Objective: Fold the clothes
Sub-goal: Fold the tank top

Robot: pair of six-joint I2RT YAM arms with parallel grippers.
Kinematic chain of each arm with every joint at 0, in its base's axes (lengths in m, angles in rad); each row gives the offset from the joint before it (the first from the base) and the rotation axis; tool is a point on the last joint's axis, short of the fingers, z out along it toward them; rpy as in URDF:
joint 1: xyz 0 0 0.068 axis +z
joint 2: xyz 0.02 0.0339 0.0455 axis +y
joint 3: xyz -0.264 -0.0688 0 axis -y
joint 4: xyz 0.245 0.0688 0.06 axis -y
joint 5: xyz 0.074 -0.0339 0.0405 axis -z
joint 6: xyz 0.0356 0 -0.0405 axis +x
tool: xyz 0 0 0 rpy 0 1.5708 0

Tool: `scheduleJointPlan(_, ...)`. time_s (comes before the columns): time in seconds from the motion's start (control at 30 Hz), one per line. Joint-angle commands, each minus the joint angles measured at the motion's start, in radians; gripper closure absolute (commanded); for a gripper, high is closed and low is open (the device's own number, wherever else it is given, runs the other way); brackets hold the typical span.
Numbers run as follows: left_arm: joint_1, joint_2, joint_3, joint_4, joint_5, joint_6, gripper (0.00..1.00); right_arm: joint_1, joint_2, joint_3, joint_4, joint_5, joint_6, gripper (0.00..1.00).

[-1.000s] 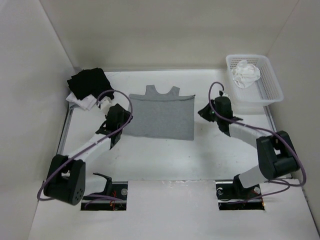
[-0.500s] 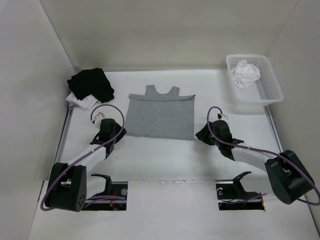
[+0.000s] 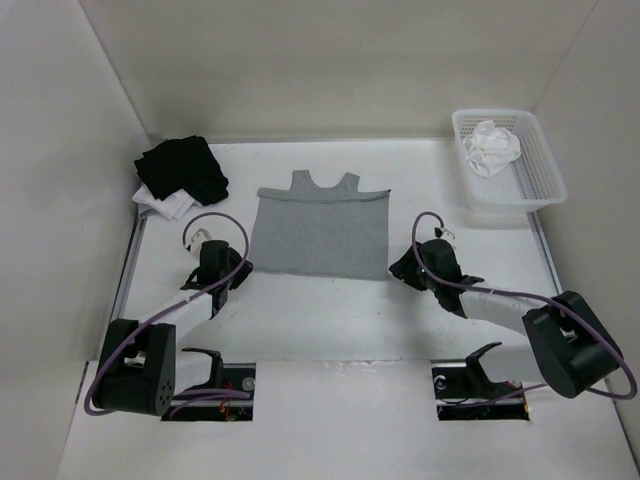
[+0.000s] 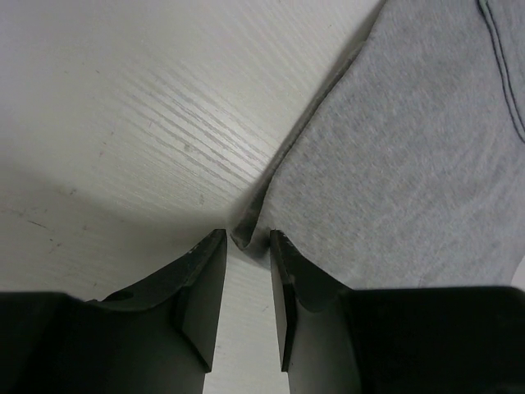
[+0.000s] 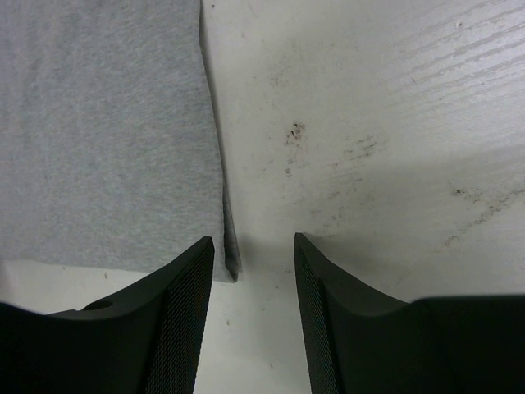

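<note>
Grey tank top (image 3: 320, 235) flat on worktop (image 3: 330, 320), both near corners straddled.
You have it lying mid-worktop, straps pointing away from the arms. Your left hand (image 4: 248, 238) stands narrowly parted astride the near-left corner; your right hand (image 5: 254, 242) is spread wide around the near-right corner.

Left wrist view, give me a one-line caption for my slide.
Left gripper, jaws open, straddling a corner of the grey tank top lying on the white table, not yet pinched.
</note>
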Motion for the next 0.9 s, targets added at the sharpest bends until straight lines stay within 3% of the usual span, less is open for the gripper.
scheduleJointPlan(0.0, 0.023, 0.006, -0.016, 0.047, -0.010, -0.003, 0.74, 0.012, 0.031, 0.028, 0.026, 0.016, 0.028, 0.51)
scheduleJointPlan(0.2, 0.046, 0.051, -0.036, 0.130, 0.019, -0.013, 0.81, 0.024, 0.039, 0.038, 0.017, 0.008, 0.036, 0.48)
scheduleJointPlan(0.4, 0.050, 0.048, -0.041, 0.149, 0.027, -0.004, 0.90, 0.024, 0.036, 0.039, -0.014, -0.018, 0.047, 0.53)
scheduleJointPlan(0.67, 0.044, 0.066, -0.041, 0.181, 0.027, -0.001, 0.95, 0.035, 0.033, 0.031, -0.021, -0.024, 0.053, 0.52)
scheduleJointPlan(0.77, 0.040, 0.053, -0.046, 0.176, 0.030, -0.001, 0.95, 0.043, 0.042, 0.039, -0.023, -0.038, 0.053, 0.51)
scheduleJointPlan(0.87, 0.049, 0.033, -0.052, 0.147, 0.037, 0.000, 0.88, 0.043, 0.042, 0.039, -0.024, -0.043, 0.056, 0.50)
